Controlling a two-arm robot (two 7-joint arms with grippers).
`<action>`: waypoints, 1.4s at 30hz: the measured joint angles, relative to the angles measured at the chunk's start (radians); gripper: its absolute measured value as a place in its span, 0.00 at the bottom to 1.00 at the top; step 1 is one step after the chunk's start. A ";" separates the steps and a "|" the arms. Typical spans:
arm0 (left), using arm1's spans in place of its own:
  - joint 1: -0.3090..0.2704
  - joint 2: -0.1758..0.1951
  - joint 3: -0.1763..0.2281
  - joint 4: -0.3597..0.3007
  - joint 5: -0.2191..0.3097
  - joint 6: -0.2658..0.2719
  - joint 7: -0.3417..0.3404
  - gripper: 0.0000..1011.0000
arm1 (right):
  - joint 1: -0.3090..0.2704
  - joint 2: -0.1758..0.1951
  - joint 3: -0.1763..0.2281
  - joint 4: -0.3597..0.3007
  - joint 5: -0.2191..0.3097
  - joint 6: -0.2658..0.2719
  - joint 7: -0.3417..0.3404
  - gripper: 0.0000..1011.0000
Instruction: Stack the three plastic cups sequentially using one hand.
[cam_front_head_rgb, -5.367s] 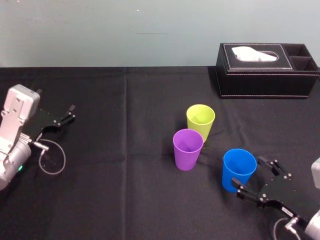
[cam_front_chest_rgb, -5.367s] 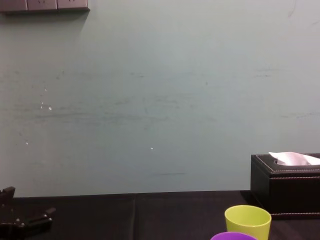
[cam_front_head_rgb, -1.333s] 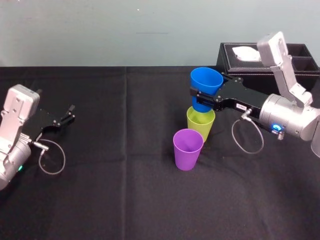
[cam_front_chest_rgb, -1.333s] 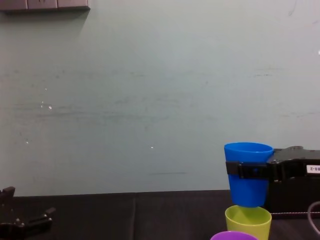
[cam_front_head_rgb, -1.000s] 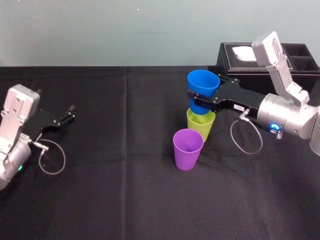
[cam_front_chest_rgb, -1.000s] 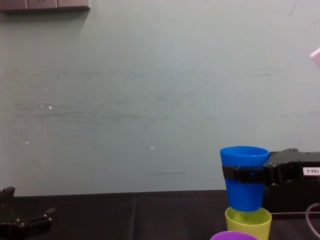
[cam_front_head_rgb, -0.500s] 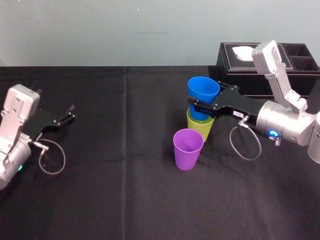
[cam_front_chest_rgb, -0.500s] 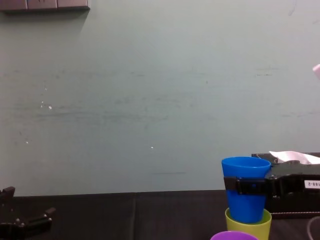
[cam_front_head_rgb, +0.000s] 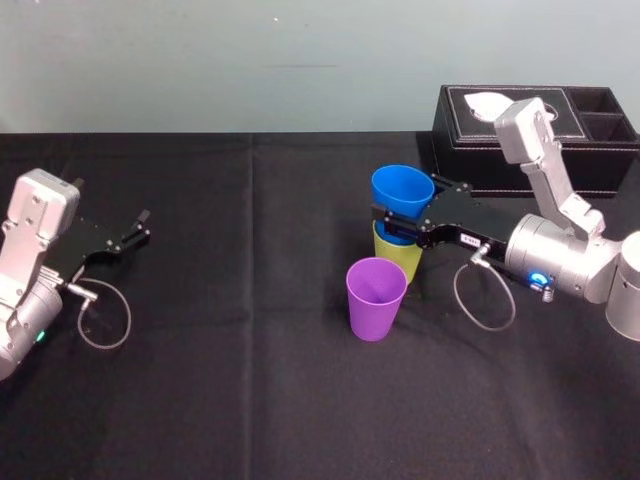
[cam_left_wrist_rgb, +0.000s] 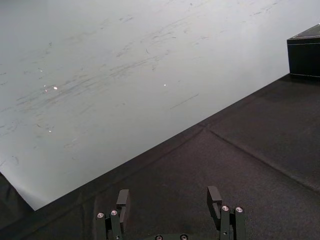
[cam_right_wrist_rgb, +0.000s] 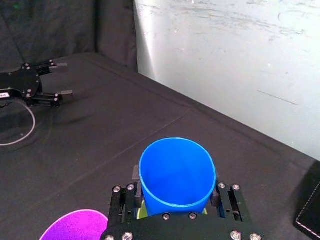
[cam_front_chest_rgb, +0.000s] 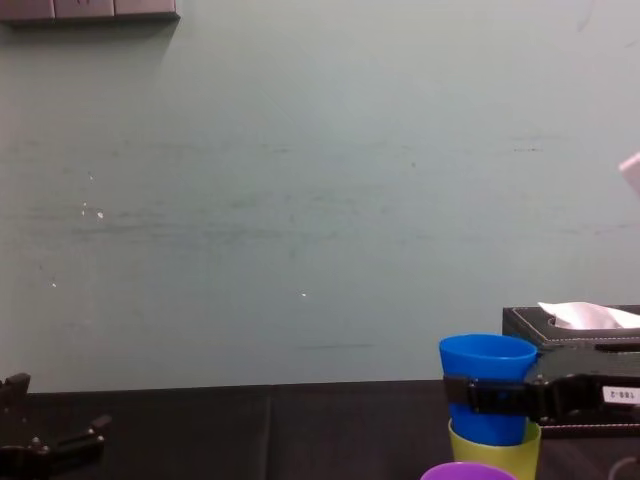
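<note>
While clenching right gripper (cam_front_head_rgb: 388, 222) fingers (cam_front_chest_rgb: 480, 396) around the blue cup (cam_front_head_rgb: 402, 188), holds it partway inside the yellow-green cup (cam_front_head_rgb: 402, 262). First stacking, seemingly; next needs release, then purple cup (cam_front_head_rgb: 376, 298) at seven o'clock. Parks left gripper (cam_front_head_rgb: 137, 229), splayed, at nine o'clock.

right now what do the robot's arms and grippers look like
Both arms are silver-grey metal with a boxy pale block at the wrist. The left gripper and right gripper are flat black with blocky jaws and small screws. A thin grey cable loops beside each wrist. The right gripper has a small white label, its arm a blue light.
</note>
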 joint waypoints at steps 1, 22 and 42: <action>0.000 0.000 0.000 0.000 0.000 0.000 0.000 1.00 | -0.001 -0.002 -0.001 0.003 -0.003 -0.002 0.000 0.72; 0.000 0.000 0.000 0.000 0.000 0.000 0.000 1.00 | -0.020 -0.012 0.004 0.013 -0.027 -0.021 -0.006 0.72; 0.000 0.000 0.000 0.000 0.000 0.000 0.000 1.00 | -0.028 -0.017 0.007 0.018 -0.035 -0.024 -0.013 0.78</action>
